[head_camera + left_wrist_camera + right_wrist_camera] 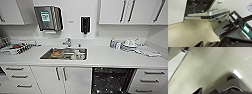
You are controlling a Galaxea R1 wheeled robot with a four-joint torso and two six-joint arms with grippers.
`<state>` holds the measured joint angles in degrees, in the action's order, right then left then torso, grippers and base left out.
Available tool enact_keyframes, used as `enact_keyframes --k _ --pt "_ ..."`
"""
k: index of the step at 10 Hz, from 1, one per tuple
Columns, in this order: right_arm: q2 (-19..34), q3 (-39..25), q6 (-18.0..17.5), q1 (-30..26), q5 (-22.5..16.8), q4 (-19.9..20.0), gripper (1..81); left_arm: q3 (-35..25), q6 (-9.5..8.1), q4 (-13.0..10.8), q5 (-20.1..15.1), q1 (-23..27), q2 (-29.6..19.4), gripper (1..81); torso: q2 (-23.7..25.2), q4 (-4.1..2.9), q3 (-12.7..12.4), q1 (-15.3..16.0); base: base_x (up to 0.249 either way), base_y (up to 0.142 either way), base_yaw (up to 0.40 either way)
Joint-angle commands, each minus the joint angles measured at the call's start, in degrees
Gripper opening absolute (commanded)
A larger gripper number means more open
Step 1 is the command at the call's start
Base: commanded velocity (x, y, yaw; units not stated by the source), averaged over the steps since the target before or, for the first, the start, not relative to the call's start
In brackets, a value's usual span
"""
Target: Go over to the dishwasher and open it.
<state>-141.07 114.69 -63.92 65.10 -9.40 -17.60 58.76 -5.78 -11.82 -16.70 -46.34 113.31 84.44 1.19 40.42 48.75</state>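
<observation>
Head view: dishwasher open under countertop; racks dark.

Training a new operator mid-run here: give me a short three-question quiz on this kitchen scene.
1. True or false: the dishwasher under the counter is open.
2. What lies to the dishwasher's left in the head view: A) a refrigerator, B) white cabinet doors, C) a table?
3. What hangs on the wall above the sink, left of the black dispenser?

Key: 1 true, its dark racks show. 2 B, the white cabinet doors. 3 the steel towel dispenser.
</observation>
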Motion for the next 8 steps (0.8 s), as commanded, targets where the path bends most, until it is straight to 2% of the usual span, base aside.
enact_keyframes --k 1,3,4,6,8 --pt "1.55 -0.09 0.11 -3.79 -2.20 -4.46 81.1 4.17 0.59 -0.30 -1.05 0.43 0.87 81.1 0.00 0.00 0.00 0.00 0.000 0.000 0.000" --pt "-0.29 2.90 0.11 -0.89 -2.11 -12.10 81.1 15.82 0.51 -0.13 -0.53 -6.69 6.30 81.1 -0.02 0.00 0.00 0.02 0.000 0.000 0.000" --pt "-2.04 5.52 0.11 1.56 -0.28 -17.96 81.1 21.72 0.59 0.31 -0.26 -9.94 9.37 81.1 0.00 0.00 0.00 0.02 0.000 0.000 0.000" --pt "-4.59 10.35 0.11 6.05 5.78 -27.18 81.1 32.35 0.50 0.66 0.96 -15.84 15.61 81.1 0.00 0.00 0.00 0.02 0.000 0.000 0.000" --pt "-6.44 13.79 0.11 10.54 8.78 -34.41 81.1 40.01 0.24 0.49 3.50 -22.17 21.34 81.1 0.00 0.00 0.00 0.02 0.000 0.000 0.000"
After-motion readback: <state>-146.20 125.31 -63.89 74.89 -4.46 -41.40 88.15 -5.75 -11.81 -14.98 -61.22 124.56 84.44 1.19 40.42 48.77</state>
